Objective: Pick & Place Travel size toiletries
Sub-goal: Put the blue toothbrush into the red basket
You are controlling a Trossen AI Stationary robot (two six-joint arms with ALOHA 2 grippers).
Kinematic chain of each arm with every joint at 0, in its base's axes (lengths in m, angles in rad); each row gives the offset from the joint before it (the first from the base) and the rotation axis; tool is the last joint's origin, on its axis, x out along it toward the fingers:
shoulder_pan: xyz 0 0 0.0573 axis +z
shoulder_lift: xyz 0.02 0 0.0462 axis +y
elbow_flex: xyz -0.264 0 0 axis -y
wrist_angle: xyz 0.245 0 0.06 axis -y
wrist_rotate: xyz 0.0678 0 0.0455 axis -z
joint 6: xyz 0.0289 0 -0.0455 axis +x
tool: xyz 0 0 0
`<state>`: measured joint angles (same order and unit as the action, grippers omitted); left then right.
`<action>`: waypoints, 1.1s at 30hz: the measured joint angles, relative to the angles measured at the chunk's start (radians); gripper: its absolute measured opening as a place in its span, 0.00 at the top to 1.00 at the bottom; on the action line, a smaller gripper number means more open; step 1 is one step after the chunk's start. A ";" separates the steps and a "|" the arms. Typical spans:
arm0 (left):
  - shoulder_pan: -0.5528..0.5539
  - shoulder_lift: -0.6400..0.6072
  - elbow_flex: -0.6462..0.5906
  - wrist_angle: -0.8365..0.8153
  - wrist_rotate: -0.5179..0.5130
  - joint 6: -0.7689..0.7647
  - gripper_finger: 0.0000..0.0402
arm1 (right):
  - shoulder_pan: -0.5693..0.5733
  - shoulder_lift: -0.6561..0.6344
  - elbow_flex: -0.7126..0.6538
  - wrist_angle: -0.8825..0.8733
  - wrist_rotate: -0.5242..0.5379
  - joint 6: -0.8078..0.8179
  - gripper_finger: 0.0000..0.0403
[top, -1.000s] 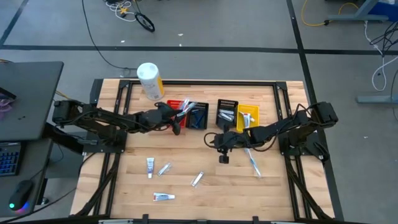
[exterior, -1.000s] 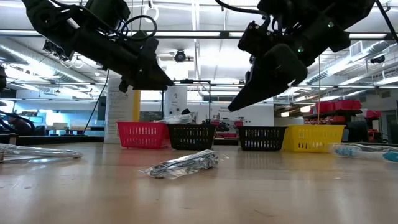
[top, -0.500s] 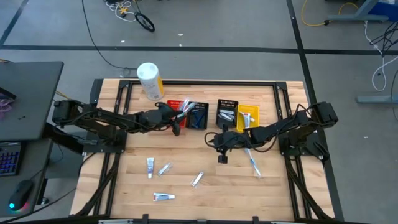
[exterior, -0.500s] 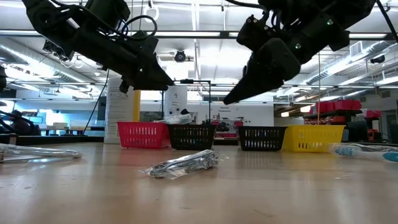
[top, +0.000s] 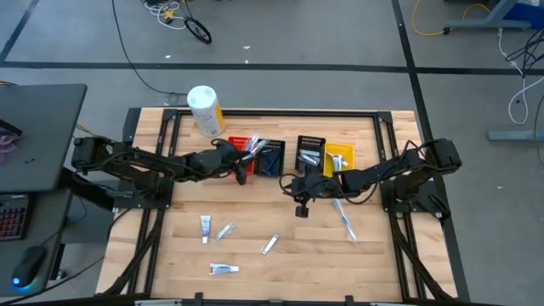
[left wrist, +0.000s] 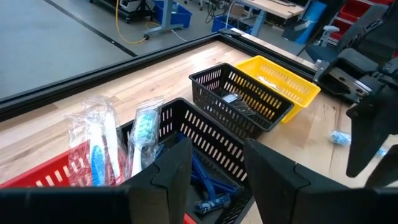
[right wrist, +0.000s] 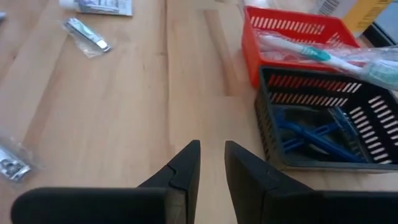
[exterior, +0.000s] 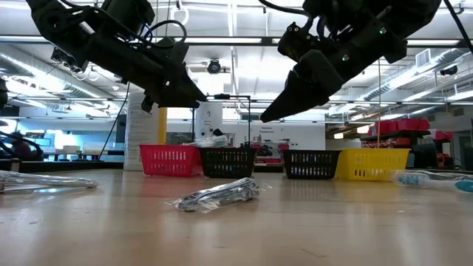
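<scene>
My left gripper [top: 242, 172] hangs open and empty above the near edge of the red bin [top: 240, 144] and the black bin [top: 272, 160]; in its wrist view [left wrist: 217, 155] wrapped toothbrushes [left wrist: 99, 149] stick out of the red bin and blue razors [left wrist: 208, 180] lie in the black one. My right gripper [top: 298, 204] hovers mid-table, its fingers [right wrist: 212, 155] a narrow gap apart and empty. Loose on the table lie a tube [top: 205, 226], wrapped packets [top: 224, 230] [top: 270, 245], another tube [top: 223, 269] and a toothbrush [top: 346, 219].
A second black bin [top: 310, 153] and a yellow bin [top: 337, 159] stand to the right of the first two. A white-and-yellow cylinder container [top: 205, 110] stands at the far left. Bare wood lies between my right gripper and the loose items.
My right gripper has risen a little and gone toward the table's far edge and slightly left, toward the bins. The fingers' gap looks unchanged.
</scene>
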<state>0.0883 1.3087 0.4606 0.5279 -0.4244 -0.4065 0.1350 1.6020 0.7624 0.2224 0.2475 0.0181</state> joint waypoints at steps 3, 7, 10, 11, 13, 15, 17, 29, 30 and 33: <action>0.000 0.000 0.000 0.002 0.000 0.001 0.61 | 0.001 0.000 0.000 0.002 -0.042 -0.008 0.80; 0.000 0.000 0.000 0.002 0.000 0.002 0.61 | 0.005 0.000 0.000 0.028 -0.042 -0.008 0.80; 0.000 0.000 0.000 0.002 0.000 0.002 0.61 | 0.004 0.000 0.000 0.062 -0.041 0.031 0.80; 0.000 0.000 0.000 0.002 0.000 0.002 0.61 | 0.003 0.000 0.000 0.071 -0.041 0.052 0.80; 0.000 0.000 0.000 0.002 0.000 0.002 0.61 | 0.003 0.000 0.000 0.083 -0.041 0.084 0.80; 0.000 0.000 0.000 0.002 0.000 0.002 0.61 | 0.003 0.000 0.000 0.086 -0.042 0.099 0.80; 0.000 0.000 0.000 0.002 0.000 0.002 0.61 | 0.003 0.000 0.000 0.087 -0.041 0.110 0.80; 0.000 0.000 0.000 0.002 0.000 0.002 0.61 | 0.004 0.000 0.000 0.097 -0.041 0.169 0.80; 0.000 0.000 0.000 0.002 0.000 0.002 0.61 | 0.004 0.000 0.000 0.097 -0.041 0.175 0.80; 0.000 0.000 0.000 0.002 0.000 0.002 0.61 | 0.004 0.000 0.000 0.090 -0.013 0.208 0.80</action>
<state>0.0883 1.3087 0.4603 0.5297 -0.4244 -0.4042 0.1387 1.6020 0.7624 0.3124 0.2344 0.2263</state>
